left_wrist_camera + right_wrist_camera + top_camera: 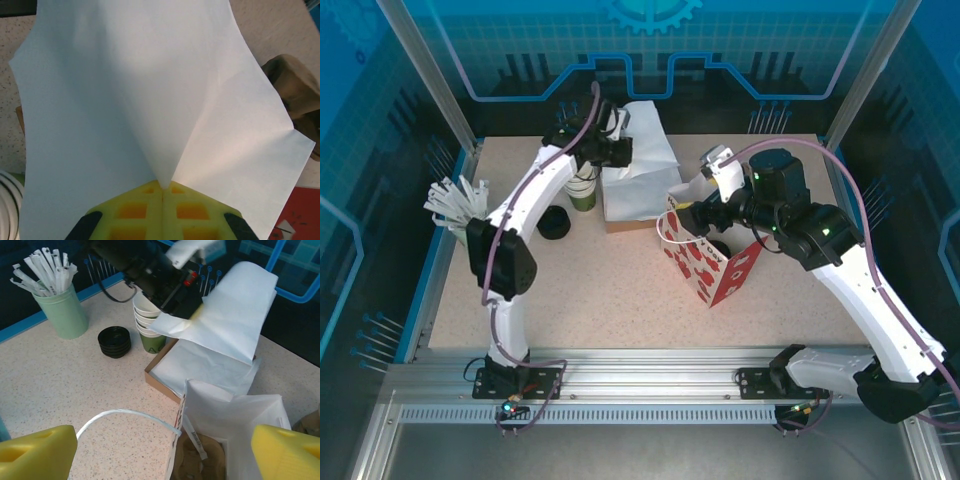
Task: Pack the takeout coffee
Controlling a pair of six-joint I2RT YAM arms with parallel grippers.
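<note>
A pale mint cup [62, 310] of white sticks stands at the table's [620, 300] nine o'clock edge. At its three o'clock sit glossy black lids [114, 341], then nested dark green paper cups [150, 327], crowded by the left claw [162, 192], which is clamped tight on a smooth white paper sheet [150, 100]. The right claw [165, 455] gapes wide and empty over the red-patterned bag [705, 268].

On my left wrist feed the white paper sheet [150, 90] blocks nearly everything, and the stack of green cups [7, 195] is cut off at the left edge. On the right wrist feed the left gripper [197, 315] hides part of that stack's top, and the bag [235, 415] runs off the bottom edge.
</note>
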